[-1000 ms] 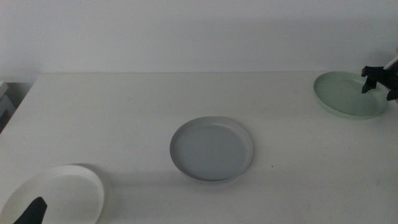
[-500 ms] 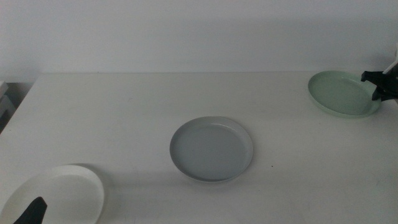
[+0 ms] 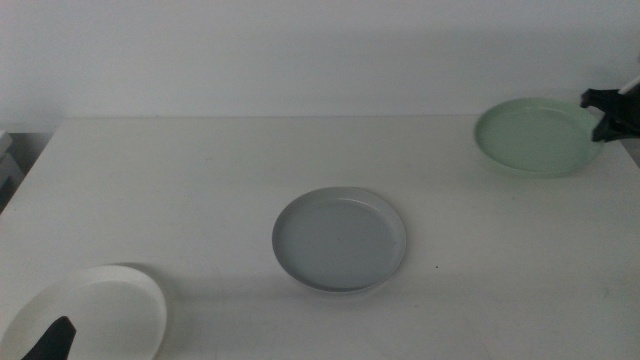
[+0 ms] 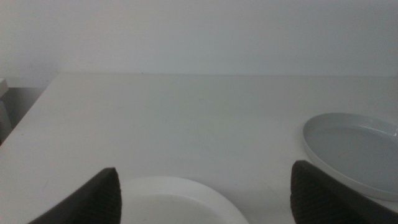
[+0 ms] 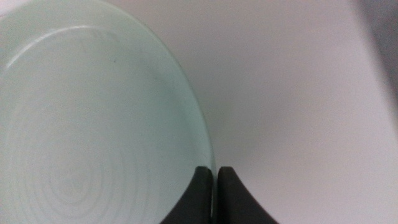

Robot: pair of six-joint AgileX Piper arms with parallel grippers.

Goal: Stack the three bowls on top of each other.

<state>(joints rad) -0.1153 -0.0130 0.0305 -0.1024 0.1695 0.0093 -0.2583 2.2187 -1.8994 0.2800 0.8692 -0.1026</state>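
The grey bowl (image 3: 340, 240) sits in the middle of the table; it also shows in the left wrist view (image 4: 354, 149). The white bowl (image 3: 90, 318) lies at the front left corner, and its rim shows in the left wrist view (image 4: 180, 202). My right gripper (image 3: 606, 115) is shut on the right rim of the pale mint green bowl (image 3: 532, 136) and holds it lifted above the table's far right; the right wrist view shows the jaws pinching that rim (image 5: 93, 137). My left gripper (image 3: 52, 343) waits over the white bowl, jaws wide open (image 4: 205, 193).
The white table (image 3: 200, 180) ends at a pale wall behind. A grey shelf edge (image 3: 8, 160) stands off the table's left side.
My right gripper has raised the mint green bowl off the table and carried it a little leftward. The left arm and the other two bowls have not moved.
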